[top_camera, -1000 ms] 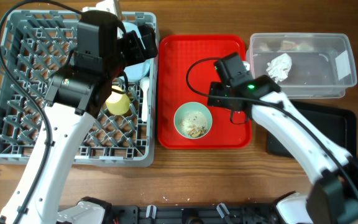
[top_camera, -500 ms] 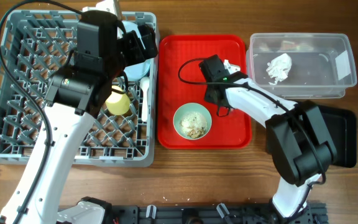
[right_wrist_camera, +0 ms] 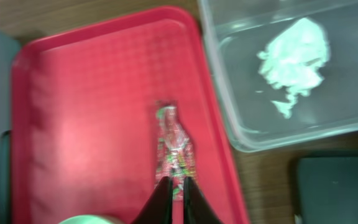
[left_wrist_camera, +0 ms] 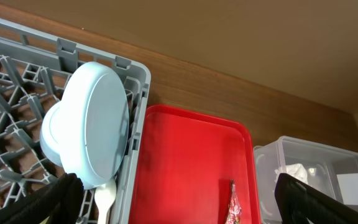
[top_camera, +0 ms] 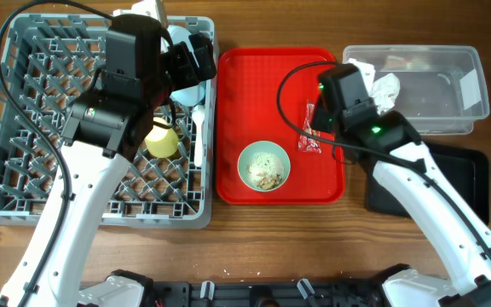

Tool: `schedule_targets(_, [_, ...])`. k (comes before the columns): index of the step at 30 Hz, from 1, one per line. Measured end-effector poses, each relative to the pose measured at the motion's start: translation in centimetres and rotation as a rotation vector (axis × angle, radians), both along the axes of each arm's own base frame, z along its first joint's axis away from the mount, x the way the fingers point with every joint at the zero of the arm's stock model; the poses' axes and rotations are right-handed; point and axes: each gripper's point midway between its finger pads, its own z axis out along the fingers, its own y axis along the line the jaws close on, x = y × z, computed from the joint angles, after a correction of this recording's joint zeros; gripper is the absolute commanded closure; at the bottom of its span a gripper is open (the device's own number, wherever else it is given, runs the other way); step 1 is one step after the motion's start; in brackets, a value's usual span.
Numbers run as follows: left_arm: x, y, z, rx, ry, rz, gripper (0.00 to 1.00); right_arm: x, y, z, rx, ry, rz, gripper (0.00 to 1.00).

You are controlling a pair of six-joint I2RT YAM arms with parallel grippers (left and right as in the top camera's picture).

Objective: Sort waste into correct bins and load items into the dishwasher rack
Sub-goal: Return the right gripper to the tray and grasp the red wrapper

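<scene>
1. Right pincer (right_wrist_camera: 177,188) closed, empty, above the red-and-white crinkled snack wrapper (right_wrist_camera: 174,148). The wrapper is over the right half of the flat red serving tray (top_camera: 228,119); cannot tell if it is touching or not.
2. Left pincer (left_wrist_camera: 178,186) wide open, empty, above the rack edge left of the red tray.
3. Mint-green bowl (top_camera: 242,162) sits on the red tray's near half, beige crumbly food scraps (top_camera: 268,176) inside.
4. Crumpled white tissue (top_camera: 385,90) lies in the clear plastic rectangular tub (top_camera: 476,85), right of the red tray.
5. Shallow black rectangular tray (top_camera: 467,183) right of the red tray, partly under the right arm.
6. Large square grey plastic dishwasher rack (top_camera: 24,102) just left of the red tray. It holds the small yellow cup (top_camera: 164,141), the pale blue round plate (left_wrist_camera: 98,124) on edge at the corner nearest the red tray, and the white plastic spoon (left_wrist_camera: 104,198) beside the plate.
7. All on the wooden desk (top_camera: 314,247).
</scene>
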Motion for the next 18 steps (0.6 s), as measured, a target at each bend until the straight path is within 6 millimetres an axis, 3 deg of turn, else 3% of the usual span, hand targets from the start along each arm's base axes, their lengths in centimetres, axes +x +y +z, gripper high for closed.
schedule_targets(1, [0.0,0.0,0.0,0.000,0.000,0.000,0.00,0.1,-0.2,-0.2,0.003,0.005,-0.005,0.29])
schedule_targets(2, [0.0,0.0,0.0,0.000,0.000,0.000,0.00,0.3,0.1,-1.0,0.015,0.025,0.005,0.26])
schedule_targets(4, [0.0,0.0,0.0,0.000,-0.001,0.000,0.00,0.7,0.8,-4.1,0.012,0.082,0.027,0.25])
schedule_targets(6, [0.0,0.0,0.0,0.000,-0.001,0.000,0.00,0.5,1.0,-9.0,-0.017,0.193,0.034,0.24])
schedule_targets(8, [0.0,0.0,0.0,0.000,0.001,0.000,0.00,0.7,1.3,-12.6,-0.041,0.264,0.050,0.20])
schedule_targets(11, [0.0,0.0,0.0,0.000,-0.001,0.000,0.00,1.1,1.7,-15.9,-0.060,0.310,0.077,0.20])
schedule_targets(12, [0.0,0.0,0.0,0.000,0.000,0.000,0.00,1.5,2.0,-16.5,-0.058,0.305,0.094,0.26])
schedule_targets(13, [0.0,0.0,0.0,0.000,-0.001,0.000,0.00,2.1,2.7,-16.9,-0.045,0.289,0.128,0.44])
schedule_targets(14, [0.0,0.0,0.0,0.000,0.000,0.000,0.00,2.3,3.2,-17.3,-0.031,0.290,0.154,0.77])
schedule_targets(15, [0.0,0.0,0.0,0.000,0.000,0.000,0.00,2.3,3.5,-17.5,-0.028,0.291,0.180,0.96])
schedule_targets(18, [0.0,0.0,0.0,0.000,0.000,0.000,0.00,2.1,3.9,-17.5,-0.016,0.301,0.206,0.96])
